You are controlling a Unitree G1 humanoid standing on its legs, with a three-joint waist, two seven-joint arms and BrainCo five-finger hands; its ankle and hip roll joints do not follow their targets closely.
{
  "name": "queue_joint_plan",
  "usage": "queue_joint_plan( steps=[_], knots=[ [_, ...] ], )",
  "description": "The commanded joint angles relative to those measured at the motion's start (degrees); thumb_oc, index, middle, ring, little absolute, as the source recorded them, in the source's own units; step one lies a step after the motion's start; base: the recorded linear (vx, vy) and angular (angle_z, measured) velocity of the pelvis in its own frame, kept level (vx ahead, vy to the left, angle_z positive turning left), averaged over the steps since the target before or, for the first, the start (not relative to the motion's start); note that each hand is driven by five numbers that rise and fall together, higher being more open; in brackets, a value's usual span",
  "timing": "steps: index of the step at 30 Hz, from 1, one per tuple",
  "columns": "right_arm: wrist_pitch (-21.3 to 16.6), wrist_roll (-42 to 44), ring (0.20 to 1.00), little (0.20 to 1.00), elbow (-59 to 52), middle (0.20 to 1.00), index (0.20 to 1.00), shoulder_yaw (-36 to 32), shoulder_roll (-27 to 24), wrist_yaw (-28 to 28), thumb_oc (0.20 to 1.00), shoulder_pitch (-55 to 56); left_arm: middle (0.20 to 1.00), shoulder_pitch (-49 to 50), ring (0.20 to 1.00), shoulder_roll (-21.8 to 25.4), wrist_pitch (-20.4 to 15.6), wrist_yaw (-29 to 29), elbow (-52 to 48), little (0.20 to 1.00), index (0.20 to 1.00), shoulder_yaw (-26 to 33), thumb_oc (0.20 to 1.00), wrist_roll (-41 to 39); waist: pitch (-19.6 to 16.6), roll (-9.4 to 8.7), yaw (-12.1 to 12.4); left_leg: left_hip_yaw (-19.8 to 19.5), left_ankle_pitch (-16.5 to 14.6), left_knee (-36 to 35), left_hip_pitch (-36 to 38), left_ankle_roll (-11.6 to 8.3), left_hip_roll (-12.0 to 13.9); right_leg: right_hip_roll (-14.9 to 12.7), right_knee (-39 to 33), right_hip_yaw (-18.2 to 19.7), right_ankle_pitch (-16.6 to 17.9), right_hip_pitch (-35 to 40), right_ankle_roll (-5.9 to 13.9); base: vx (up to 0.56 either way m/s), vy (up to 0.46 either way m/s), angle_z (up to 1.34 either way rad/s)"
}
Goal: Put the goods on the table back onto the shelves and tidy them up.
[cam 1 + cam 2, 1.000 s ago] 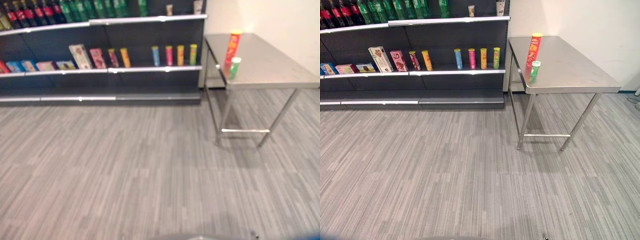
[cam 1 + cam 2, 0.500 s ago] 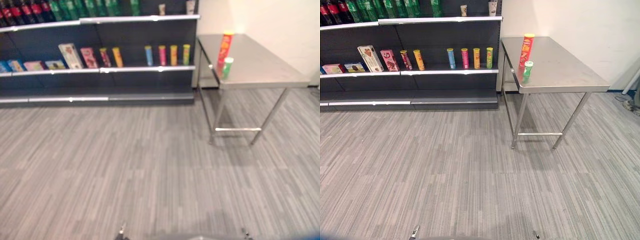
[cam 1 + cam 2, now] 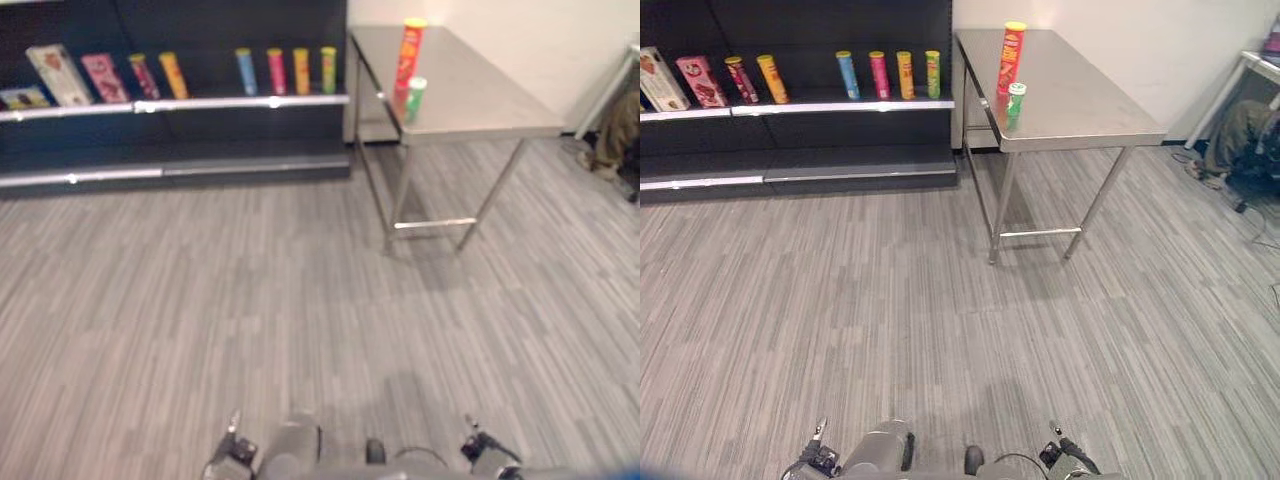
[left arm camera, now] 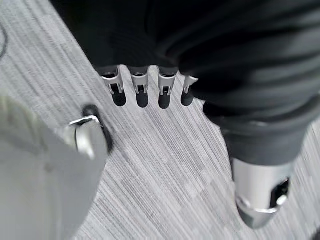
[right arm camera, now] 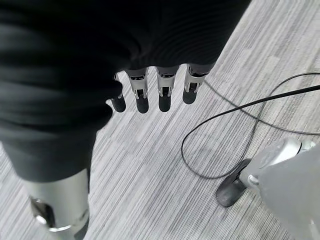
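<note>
As the head camera has swung right and down, the tall red canister (image 3: 1011, 57) and small white-lidded green can (image 3: 1016, 101) sit untouched on the steel tabletop (image 3: 1090, 110), well away, with left hand (image 4: 150, 87) and right hand (image 5: 152, 95) fingers relaxed, empty.

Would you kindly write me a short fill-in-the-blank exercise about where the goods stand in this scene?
1. The tall red can and the small green can stand on the steel ____.
2. Of those two cans, the ____ one stands nearer the table's front edge.
3. The blue, pink, orange and green tubes stand in a row on the ____.
4. The left hand and the right hand each hang over the floor holding ____.

Missing words: table; green; shelf; nothing
</note>
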Motion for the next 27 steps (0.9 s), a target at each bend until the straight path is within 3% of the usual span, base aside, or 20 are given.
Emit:
queue_joint_plan(
  steps=[1, 4, 6, 7, 9, 10, 11, 12, 14, 15, 16, 18, 19, 21, 22, 23, 24, 25, 26, 27],
  knots=[
    [0.5, -3.23, 1.0, 1.0, 2.05, 1.0, 1.0, -0.64, -1.15, 0.97, 1.0, -0.34, 1.0, 2.88, 1.0, 0.57, -1.19, -1.21, 3.6, 1.0, 1.0, -0.18, 1.0, 0.33, -1.65, 0.19, 3.92, -0.64, 7.5, -8.94, -5.0, 1.05, 1.0, 0.59, 5.25, 3.67, -8.33, 9.83, 5.98, 0.49, 0.514, -0.31],
    [-0.3, -3.09, 1.0, 1.0, 2.31, 1.0, 1.0, -2.56, -0.74, -0.13, 1.0, -0.58, 1.0, 2.85, 1.0, 1.6, -1.47, -1.04, 4.2, 1.0, 1.0, 2.0, 1.0, -1.91, -2.51, 0.19, 4.18, -0.73, 7.92, -4.48, -5.29, 1.1, 0.51, -1.48, 3.64, 3.51, -7.27, 9.57, 7.29, 0.16, 0.36, -0.84],
    [-0.21, -2.89, 1.0, 1.0, 1.44, 1.0, 1.0, -0.52, 2.15, 1.53, 1.0, -0.73, 1.0, -0.21, 1.0, 2.48, -3.33, -1.43, 1.18, 1.0, 1.0, 2.17, 1.0, -4.66, -2.24, -2.31, 4.99, 1.33, 5.65, 4.2, -9.39, 1.1, -0.84, -4.36, 2.08, 4.37, -6.38, 7.85, 9.1, 0.12, 0.33, -0.53],
    [-0.22, -2.88, 1.0, 1.0, 1.43, 1.0, 1.0, -0.56, 2.26, 1.52, 1.0, -0.78, 1.0, -0.25, 1.0, 2.57, -3.33, -1.4, 1.15, 1.0, 1.0, 2.17, 1.0, -4.68, -2.37, -2.42, 5.09, 1.44, 5.18, 4.97, -9.88, 1.16, -0.85, -4.42, 2.01, 4.48, -6.42, 7.71, 9.17, 0.04, 0.15, -0.1],
    [-0.33, -4.02, 1.0, 1.0, -0.05, 1.0, 1.0, 0.75, 3.7, 1.24, 1.0, -1.74, 1.0, -2.38, 1.0, 4.09, -3.88, -0.35, 0.56, 1.0, 1.0, 1.84, 1.0, -4.16, -1.49, -4.3, 5.71, 2.21, 1.33, 11.67, -13.28, 1.77, -0.33, -5.6, 1.84, 5.04, -5.55, 6.4, 10.25, 0.04, 0.181, -0.09],
    [-0.42, -5.88, 1.0, 1.0, -1.27, 1.0, 1.0, 2.03, 4.82, 0.94, 1.0, -3.74, 1.0, -2.93, 1.0, 6.47, -4.02, 0.73, 1.35, 1.0, 1.0, 3.76, 1.0, -4.61, -0.5, -5.66, 6.78, 3.1, -3.58, 17.72, -14.09, 3.1, 1.07, -6.74, 2.33, 5.9, -4.12, 5.6, 11.9, 0.1, 0.254, -0.34],
    [-0.31, -7.11, 1.0, 1.0, -1.6, 1.0, 1.0, 2.74, 5.8, 1.09, 1.0, -4.5, 1.0, -2.93, 1.0, 7.07, -4.1, 0.69, 1.49, 1.0, 1.0, 4.7, 1.0, -4.92, -0.25, -6.14, 7.67, 3.39, -5.65, 19.68, -14.02, 3.7, 2.3, -7.55, 2.86, 5.74, -3.27, 4.86, 12.51, 0.15, 0.204, -1.07],
    [-0.41, -8.47, 1.0, 1.0, -2.22, 1.0, 1.0, 3.88, 6.92, 1.3, 1.0, -5.36, 1.0, -3.12, 1.0, 7.58, -3.81, 0.78, 1.67, 1.0, 1.0, 4.85, 1.0, -4.42, -0.05, -6.55, 8.83, 3.76, -7.31, 20.51, -13.14, 4.03, 4.32, -8.72, 3.92, 3.8, -1.9, 3.79, 13.25, 0.11, 0.075, -1.38],
    [-0.62, -8.82, 1.0, 1.0, -3.94, 1.0, 1.0, 5.22, 8.2, 2.24, 1.0, -5.62, 1.0, -3.15, 1.0, 9.25, -3.21, 1.3, 2.18, 1.0, 1.0, 5.01, 1.0, -2.51, -0.01, -6.74, 10.58, 4.7, -8.84, 20.27, -10.79, 4.19, 7.53, -11.45, 7.38, -5.14, 1.78, 2.56, 13.44, 0.1, 0.034, -1.17],
    [-0.62, -8.82, 1.0, 1.0, -3.97, 1.0, 1.0, 5.23, 8.21, 2.23, 1.0, -5.62, 1.0, -3.17, 1.0, 9.26, -3.2, 1.29, 2.19, 1.0, 1.0, 5.02, 1.0, -2.5, -0.09, -6.82, 10.44, 4.66, -8.45, 19.91, -10.84, 4.2, 7.42, -11.51, 7.3, -5.24, 1.95, 2.45, 13.43, 0.14, 0.186, -0.32],
    [-1.23, -8.52, 1.0, 1.0, -5.54, 1.0, 1.0, 5.57, 8.53, 3.11, 1.0, -4.84, 1.0, -1.93, 1.0, 9.65, -2.34, 0.99, 3.24, 1.0, 1.0, 5.17, 1.0, -0.25, -1.54, -6.91, 10.28, 5.73, -8.04, 16.46, -7.37, 4.68, 7.11, -13.39, 10.11, -11.67, 6.58, 2.33, 12.97, 0.16, 0.242, -0.05],
    [-1.54, -8.62, 1.0, 1.0, -6.0, 1.0, 1.0, 5.58, 8.37, 3.39, 1.0, -4.08, 1.0, -1.14, 1.0, 9.5, -1.94, 0.85, 3.82, 1.0, 1.0, 5.18, 1.0, 0.99, -2.49, -6.98, 9.85, 6.4, -7.54, 13.54, -5.51, 5.2, 6.0, -13.61, 11.17, -12.71, 8.59, 2.16, 13.1, 0.21, 0.263, -0.36],
    [-1.82, -8.7, 1.0, 1.0, -5.96, 1.0, 1.0, 5.14, 7.55, 3.94, 1.0, -2.4, 1.0, 0.64, 1.0, 9.22, -1.17, 0.29, 5.24, 1.0, 1.0, 5.07, 1.0, 4.16, -4.38, -6.68, 8.56, 7.4, -6.69, 7.42, -1.07, 6.13, 3.77, -12.38, 12.87, -12.14, 11.53, 1.86, 13.22, 0.29, 0.279, -0.54],
    [-1.98, -8.64, 1.0, 1.0, -5.59, 1.0, 1.0, 4.61, 7.04, 4.03, 1.0, -1.59, 1.0, 1.41, 1.0, 9.03, -0.97, -0.04, 5.7, 1.0, 1.0, 5.03, 1.0, 5.39, -5.38, -6.41, 7.62, 7.68, -5.65, 3.61, 1.45, 6.53, 2.71, -11.12, 13.3, -11.33, 11.48, 1.08, 13.05, 0.32, 0.284, -0.09],
    [-2.12, -8.58, 1.0, 1.0, -4.27, 1.0, 1.0, 3.19, 5.96, 3.83, 1.0, -0.06, 1.0, 2.17, 1.0, 8.61, -0.69, -0.46, 6.38, 1.0, 1.0, 4.22, 1.0, 7.67, -6.62, -4.66, 5.37, 7.27, -4.64, -1.31, 6.16, 6.86, 1.59, -6.38, 14.08, -9.47, 7.52, -2.23, 12.26, 0.24, 0.2, 0.06],
    [-2.13, -8.57, 1.0, 1.0, -4.26, 1.0, 1.0, 3.2, 5.93, 3.85, 1.0, -0.06, 1.0, 2.17, 1.0, 8.57, -0.69, -0.46, 6.38, 1.0, 1.0, 4.23, 1.0, 7.68, -6.73, -4.67, 5.32, 7.24, -4.31, -1.66, 6.14, 6.83, 1.58, -6.39, 14.12, -9.51, 7.57, -2.41, 12.22, 0.35, 0.27, 0.12],
    [-2.25, -8.29, 1.0, 1.0, -3.69, 1.0, 1.0, 2.73, 5.49, 3.79, 1.0, 0.27, 1.0, 1.98, 1.0, 8.53, -0.46, -0.47, 6.52, 1.0, 1.0, 3.62, 1.0, 8.57, -6.71, -3.89, 4.11, 6.48, -3.91, -3.29, 7.92, 6.82, 1.2, -3.84, 13.81, -8.74, 5.11, -4.43, 11.96, 0.1, 0.067, 0.34],
    [-2.25, -8.29, 1.0, 1.0, -3.69, 1.0, 1.0, 2.73, 5.49, 3.79, 1.0, 0.27, 1.0, 1.98, 1.0, 8.53, -0.46, -0.47, 6.52, 1.0, 1.0, 3.63, 1.0, 8.57, -6.74, -3.89, 4.07, 6.46, -3.86, -3.35, 7.91, 6.82, 1.2, -3.85, 13.81, -8.77, 5.11, -4.47, 11.95, 0.21, 0.131, 0.31],
    [-2.43, -7.98, 1.0, 1.0, -3.01, 1.0, 1.0, 2.32, 5.13, 3.65, 1.0, 0.64, 1.0, 1.73, 1.0, 8.66, -0.44, -0.75, 6.6, 1.0, 1.0, 3.09, 1.0, 9.43, -6.23, -3.46, 2.79, 5.46, -3.9, -4.34, 9.87, 6.9, 0.37, -1.1, 12.69, -7.57, 3.73, -6.25, 11.73, 0.4, 0.191, 0.37],
    [-2.93, -7.31, 1.0, 1.0, -1.63, 1.0, 1.0, 2.25, 4.29, 2.94, 1.0, 1.28, 1.0, 0.77, 1.0, 8.74, -0.85, -0.94, 6.61, 1.0, 1.0, 1.79, 1.0, 10.81, -4.73, -3.04, -0.18, 3.15, -4.38, -7.25, 14.92, 7.17, -1.7, 3.95, 8.09, -4.69, 4.19, -10.32, 11.9, 0.53, 0.261, 0.24]
  ],
)
